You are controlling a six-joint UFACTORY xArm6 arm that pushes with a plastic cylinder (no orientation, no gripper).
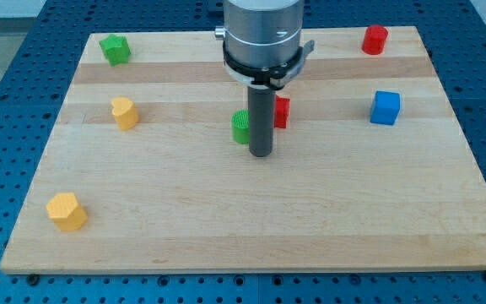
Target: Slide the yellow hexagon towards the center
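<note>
One rod: my tip (261, 155) rests on the board (251, 236), bare, touching no block.
Close by: green block (240, 126) just left of the rod; red block (282, 111) just right, partly hidden behind it.
Yellow hexagon (66, 211): far off to the view's lower left.
How it pushes: looks small, light, hard; should slide easily. Push its flat near-left side.
Hard to see: both near blocks' shapes; maybe the green one is round.
</note>
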